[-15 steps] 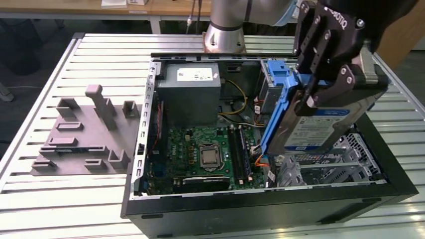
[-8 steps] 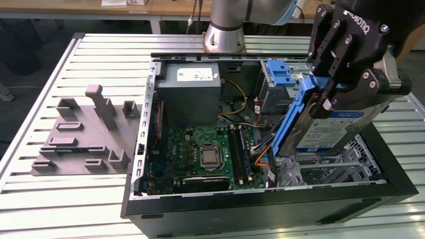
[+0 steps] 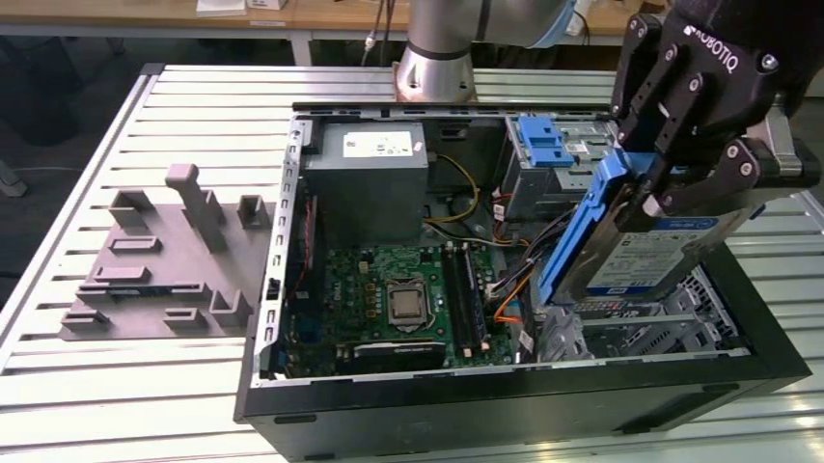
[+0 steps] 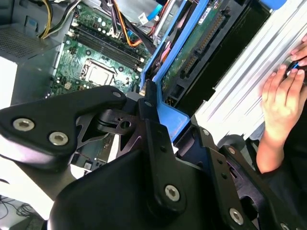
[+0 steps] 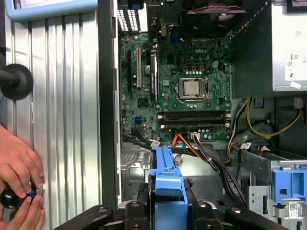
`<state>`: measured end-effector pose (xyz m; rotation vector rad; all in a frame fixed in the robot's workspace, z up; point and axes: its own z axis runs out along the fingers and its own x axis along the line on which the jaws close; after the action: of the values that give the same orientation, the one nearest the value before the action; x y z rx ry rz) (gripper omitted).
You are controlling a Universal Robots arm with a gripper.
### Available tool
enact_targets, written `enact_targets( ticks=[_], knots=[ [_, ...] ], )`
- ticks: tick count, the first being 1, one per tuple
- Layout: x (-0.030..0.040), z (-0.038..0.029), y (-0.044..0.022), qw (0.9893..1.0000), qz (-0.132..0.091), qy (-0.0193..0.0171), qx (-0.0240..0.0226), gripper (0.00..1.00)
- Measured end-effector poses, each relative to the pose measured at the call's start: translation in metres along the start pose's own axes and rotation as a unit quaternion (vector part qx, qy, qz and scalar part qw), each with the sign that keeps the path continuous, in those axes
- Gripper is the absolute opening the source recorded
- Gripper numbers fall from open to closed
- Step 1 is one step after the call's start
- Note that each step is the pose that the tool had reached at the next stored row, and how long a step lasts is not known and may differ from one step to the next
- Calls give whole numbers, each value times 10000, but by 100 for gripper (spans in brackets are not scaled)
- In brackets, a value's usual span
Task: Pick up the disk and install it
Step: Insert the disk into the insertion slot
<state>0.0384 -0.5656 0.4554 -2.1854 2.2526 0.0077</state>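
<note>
The flat silver, blue-railed hard drive (image 3: pixel 650 256) is clamped, tilted, between the fingers of the black gripper (image 3: pixel 670 188) above the open black computer case (image 3: pixel 515 410).

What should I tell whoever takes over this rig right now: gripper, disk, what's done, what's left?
Gripper: shut on the disk, clamping its upper end.
Disk: lifted and tilted on edge, with its lower end dipping into the open computer case at the exterior view's right, beside the motherboard.
Done: pickup.
Left: the disk is not yet seated in a bay.
Note: a person's hand is on the table beside the case.
</note>
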Motion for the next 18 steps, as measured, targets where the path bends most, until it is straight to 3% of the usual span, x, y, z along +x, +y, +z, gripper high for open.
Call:
enact_targets(
  ticks=[18],
  knots=[
    [-6, 72, -272, 10000, -1, -1, 0, 37]
  ],
)
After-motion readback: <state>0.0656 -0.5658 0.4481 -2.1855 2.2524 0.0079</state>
